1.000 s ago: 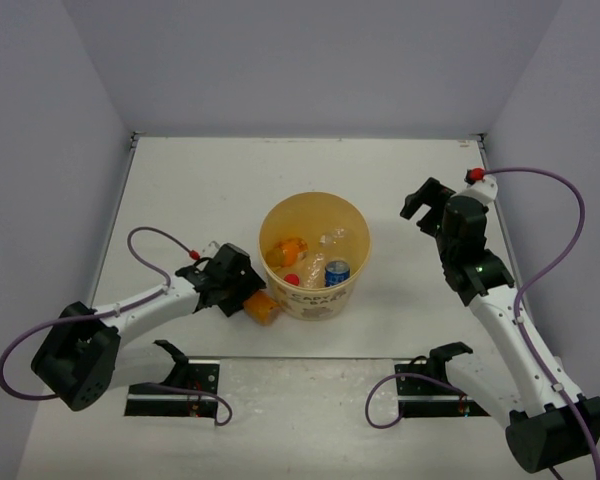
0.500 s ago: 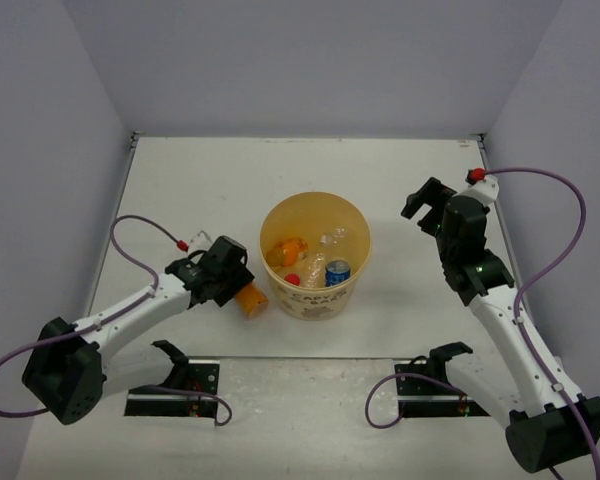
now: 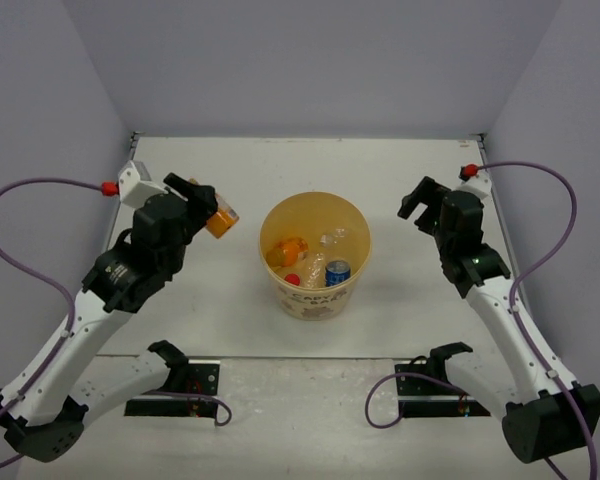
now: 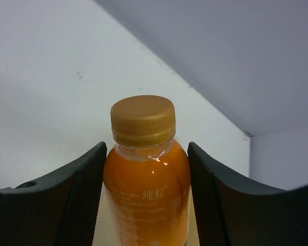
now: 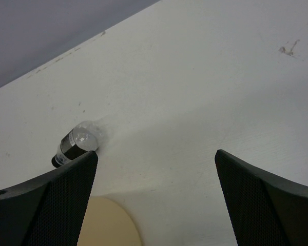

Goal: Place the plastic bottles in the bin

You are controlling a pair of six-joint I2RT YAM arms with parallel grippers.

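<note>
While clamped in left claw point(image 3: 210, 208) | orange bottle point(image 3: 221, 218) hangs left of bin point(image 3: 316, 300)

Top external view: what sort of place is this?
Probably a lab robot test cell: plain white tabletop boxed by blank pale walls, black clamp mounts at the near edge, and a yellow-orange paper bucket holding small plastic bottles.

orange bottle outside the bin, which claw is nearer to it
Left. The left claw grips the orange bottle, left of the bin; the right claw hangs open right of the bin.
</note>
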